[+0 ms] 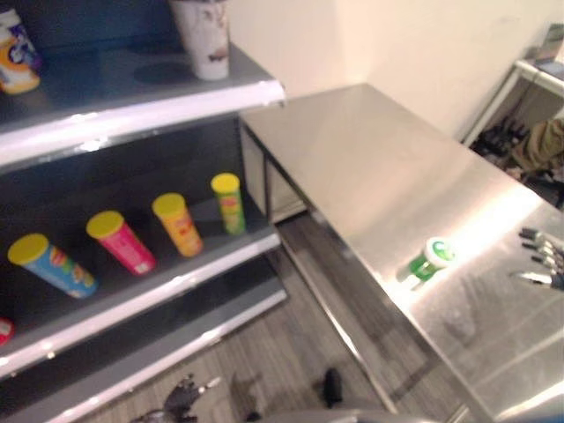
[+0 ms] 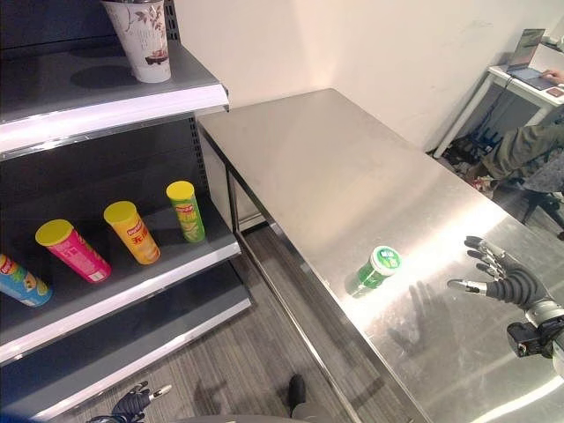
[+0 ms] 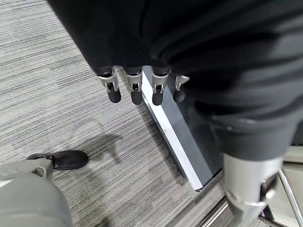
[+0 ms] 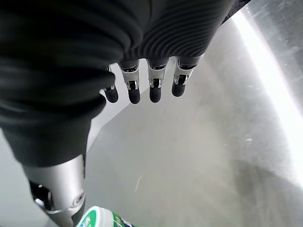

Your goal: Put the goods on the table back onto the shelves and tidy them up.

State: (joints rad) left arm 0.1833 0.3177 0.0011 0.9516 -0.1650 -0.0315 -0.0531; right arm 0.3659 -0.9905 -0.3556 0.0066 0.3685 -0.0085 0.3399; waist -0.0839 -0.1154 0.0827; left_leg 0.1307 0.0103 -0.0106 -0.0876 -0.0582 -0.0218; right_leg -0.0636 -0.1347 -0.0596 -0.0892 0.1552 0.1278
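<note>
While the green can [image 2: 376, 268] stands near the table [image 2: 335, 167] edge (right hand [image 2: 504, 280] apart).

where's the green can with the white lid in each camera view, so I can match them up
Left eye view: the green can stands upright near the steel table's front edge, right of centre.
Right eye view: it stands near that same edge, with the open right hand to its right.
Left wrist view: not in it.
Right wrist view: its lid peeks in at the bottom edge.
Shared landmark: the table's front edge.
</note>
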